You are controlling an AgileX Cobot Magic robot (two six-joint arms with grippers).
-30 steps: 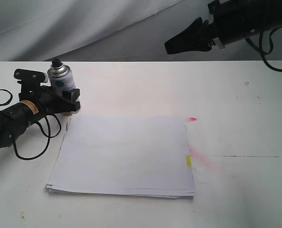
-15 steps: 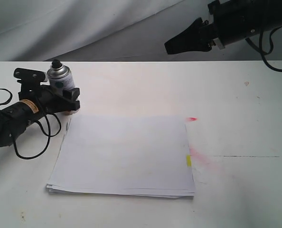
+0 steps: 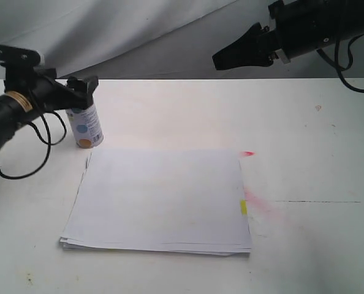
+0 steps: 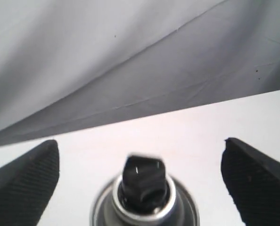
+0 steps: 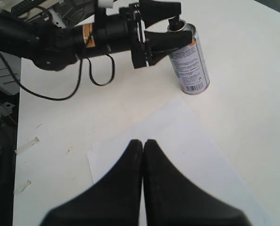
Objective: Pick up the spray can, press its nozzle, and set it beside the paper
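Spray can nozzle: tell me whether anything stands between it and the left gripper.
Nothing visible does. The left gripper is open, its fingers on either side of the spray can top, and the nozzle sits bare between them.

Spray can [image 3: 87, 127]: upright on bench [image 3: 304, 135], far-left area; white label w/ blue + orange dots. Nozzle [image 4: 142, 181]: black, atop silver dome [image 4: 185, 213]. Paper [image 3: 160, 199]: flat white stack, mid-bench toward near edge, yellow tab [image 3: 243, 207] on right side; can just beyond its far-left corner.
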